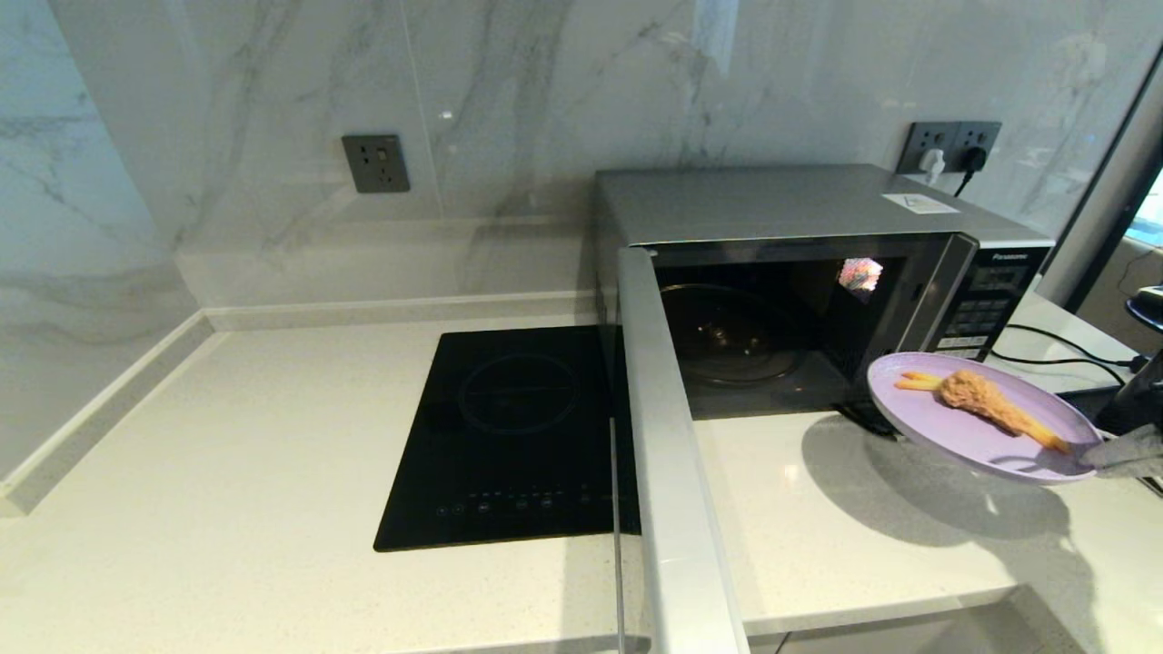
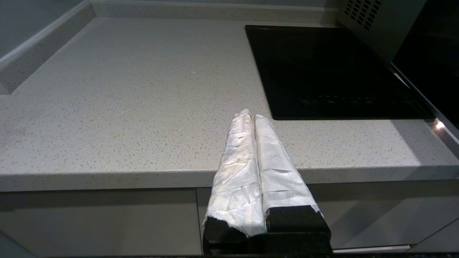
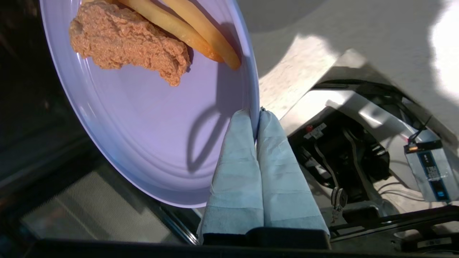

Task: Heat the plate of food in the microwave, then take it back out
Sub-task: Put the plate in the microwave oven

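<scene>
Pinching the plate of food (image 1: 977, 427) by its rim, the right gripper (image 1: 1104, 451) is holding it at the microwave's (image 1: 818, 272) four o'clock; keeping it level is advisable. The left gripper (image 2: 251, 118) is idling clenched, empty.

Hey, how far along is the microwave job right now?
Done: the microwave door stands wide open, its cavity holding only the glass turntable. In hand: the right hand is shut on the rim of the plate of food, held in the air just outside the opening. Whether heating has happened cannot be told. Left: if it hasn't, putting the plate in, heating it and taking it back out; if it has, just setting the plate down. The left hand idles, shut, at the counter's edge.
</scene>
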Controlling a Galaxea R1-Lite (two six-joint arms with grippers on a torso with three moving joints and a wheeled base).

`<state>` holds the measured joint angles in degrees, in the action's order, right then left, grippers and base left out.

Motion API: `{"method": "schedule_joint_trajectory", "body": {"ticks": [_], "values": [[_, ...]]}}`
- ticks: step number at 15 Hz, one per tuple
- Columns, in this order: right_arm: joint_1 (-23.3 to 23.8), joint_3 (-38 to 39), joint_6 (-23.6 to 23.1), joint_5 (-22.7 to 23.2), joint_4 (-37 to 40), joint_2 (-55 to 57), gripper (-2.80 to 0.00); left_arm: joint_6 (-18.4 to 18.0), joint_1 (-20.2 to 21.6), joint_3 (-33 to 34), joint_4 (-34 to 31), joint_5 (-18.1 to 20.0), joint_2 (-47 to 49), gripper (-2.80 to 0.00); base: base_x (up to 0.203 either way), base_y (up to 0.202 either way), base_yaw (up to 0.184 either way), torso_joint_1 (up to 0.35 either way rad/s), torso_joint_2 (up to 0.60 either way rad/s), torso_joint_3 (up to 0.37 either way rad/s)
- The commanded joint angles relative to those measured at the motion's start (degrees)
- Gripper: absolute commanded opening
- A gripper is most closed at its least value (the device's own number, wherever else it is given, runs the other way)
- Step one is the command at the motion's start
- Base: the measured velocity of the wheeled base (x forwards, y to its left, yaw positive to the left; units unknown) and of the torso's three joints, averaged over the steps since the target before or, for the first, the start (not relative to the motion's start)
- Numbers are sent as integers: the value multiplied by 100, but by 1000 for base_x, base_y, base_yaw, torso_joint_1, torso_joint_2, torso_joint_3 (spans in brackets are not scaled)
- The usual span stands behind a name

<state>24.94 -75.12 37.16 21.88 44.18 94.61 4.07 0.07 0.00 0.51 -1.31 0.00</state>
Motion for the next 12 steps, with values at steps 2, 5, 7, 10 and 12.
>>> {"method": "schedule_joint_trajectory", "body": {"ticks": [2, 5, 7, 10, 12], "values": [[-751, -166, 59, 2, 21, -29, -280, 6, 1, 0, 2, -1, 9, -280, 0, 0, 0, 0, 0, 0], [-1452, -415, 300, -36, 5, 128, -280, 6, 1, 0, 2, -10, 9, -280, 0, 0, 0, 0, 0, 0], [-1854, -646, 551, -209, -12, 375, -280, 6, -6, 0, 2, -1, 9, -280, 0, 0, 0, 0, 0, 0], [-2286, -953, 843, -622, -132, 752, -280, 6, 1, 0, 2, -1, 9, -280, 0, 0, 0, 0, 0, 0], [-2534, -1158, 1106, -918, -320, 1037, -280, 6, 1, 0, 2, -1, 9, -280, 0, 0, 0, 0, 0, 0]]}}
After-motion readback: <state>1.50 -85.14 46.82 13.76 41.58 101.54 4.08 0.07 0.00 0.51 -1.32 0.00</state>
